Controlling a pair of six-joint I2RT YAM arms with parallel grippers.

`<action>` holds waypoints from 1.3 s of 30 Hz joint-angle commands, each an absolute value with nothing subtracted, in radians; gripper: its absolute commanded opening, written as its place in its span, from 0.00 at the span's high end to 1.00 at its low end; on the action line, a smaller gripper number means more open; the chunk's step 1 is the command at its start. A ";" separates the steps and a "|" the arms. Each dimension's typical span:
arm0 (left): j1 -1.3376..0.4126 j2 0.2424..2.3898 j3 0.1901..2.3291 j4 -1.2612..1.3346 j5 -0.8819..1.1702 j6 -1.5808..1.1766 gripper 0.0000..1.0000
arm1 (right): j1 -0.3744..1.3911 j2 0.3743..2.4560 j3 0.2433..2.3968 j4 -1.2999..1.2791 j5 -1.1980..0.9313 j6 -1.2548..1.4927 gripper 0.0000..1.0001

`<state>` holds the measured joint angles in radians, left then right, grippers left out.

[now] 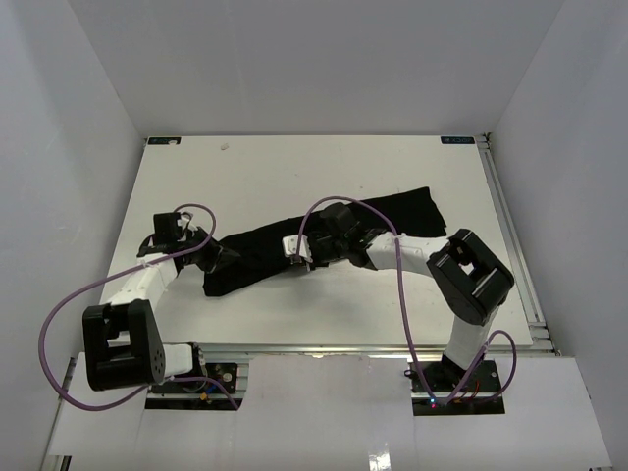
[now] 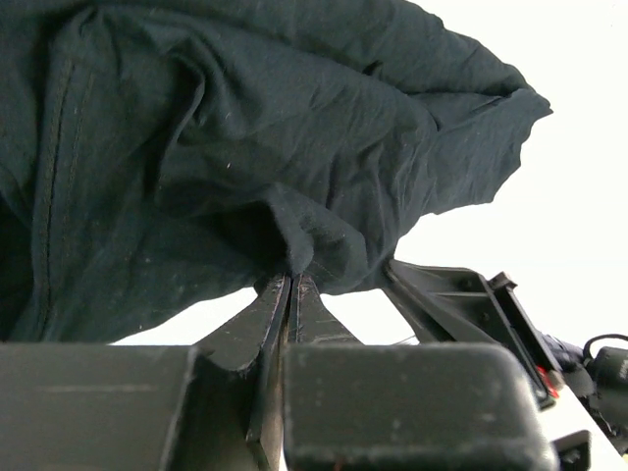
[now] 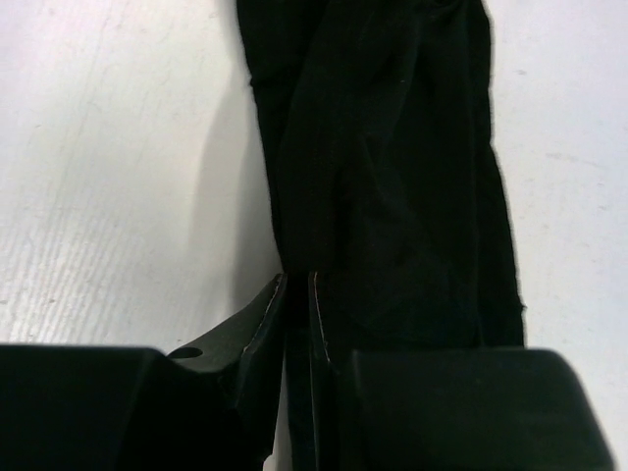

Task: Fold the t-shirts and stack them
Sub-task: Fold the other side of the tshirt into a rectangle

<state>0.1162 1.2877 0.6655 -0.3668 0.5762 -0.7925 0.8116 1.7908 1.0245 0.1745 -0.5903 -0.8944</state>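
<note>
Looking down from the top view, found a plain black matte fabric t-shirt (image 1: 257, 257) drawn out into a long rumpled band, running from left of centre up toward the upper right of the frame. Saw it lying on a flat white table (image 1: 294, 177), about as wide at the lower-left end as at the upper-right end.

Found the black two-finger left gripper (image 1: 218, 257) at the band's lower-left end, touching the cloth. In the left wrist view, saw the left gripper (image 2: 290, 280) pressed together on a gathered fold of the t-shirt (image 2: 196, 147), with cloth filling the upper left of that frame and bare table at the right.

Found the black two-finger right gripper (image 1: 294, 248) over the middle of the band, reaching in from the right. In the right wrist view, saw the right gripper (image 3: 296, 280) with its fingers a thin slit apart at the near edge of the dark cloth, which ran up the centre of the frame. Could not tell whether any cloth was pinched in that slit.

Noted looping purple cables (image 1: 402, 299) on both arms.
</note>
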 commanded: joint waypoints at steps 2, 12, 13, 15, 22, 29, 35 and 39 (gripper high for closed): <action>0.123 1.236 0.641 -0.400 0.586 -0.764 0.90 | 0.825 1.825 1.049 0.112 -0.658 -0.910 0.80; 0.123 1.195 0.601 -0.439 0.591 -0.753 0.90 | 0.830 1.838 1.074 0.077 -0.681 -0.879 0.80; 0.123 1.193 0.601 -0.454 0.591 -0.753 0.90 | 0.830 1.835 1.077 0.071 -0.689 -0.879 0.80; 0.123 1.186 0.601 -0.483 0.588 -0.744 0.90 | 0.825 1.821 1.083 0.037 -0.710 -0.891 0.80; 0.124 1.128 0.562 -0.560 0.562 -0.738 0.91 | 0.801 1.789 1.091 0.002 -0.755 -0.884 0.81; 0.124 1.078 0.532 -0.604 0.534 -0.745 0.91 | 0.788 1.773 1.078 -0.031 -0.773 -0.881 0.82; 0.123 1.083 0.563 -0.617 0.523 -0.752 0.91 | 0.766 1.773 1.104 -0.031 -0.795 -0.838 0.83; 0.124 1.106 0.604 -0.652 0.519 -0.752 0.92 | 0.752 1.784 1.137 -0.043 -0.811 -0.807 0.84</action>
<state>0.1162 1.1057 0.5518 -0.6258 0.5308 -0.7536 0.7639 1.8126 1.0832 -0.0277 -0.7670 -0.8448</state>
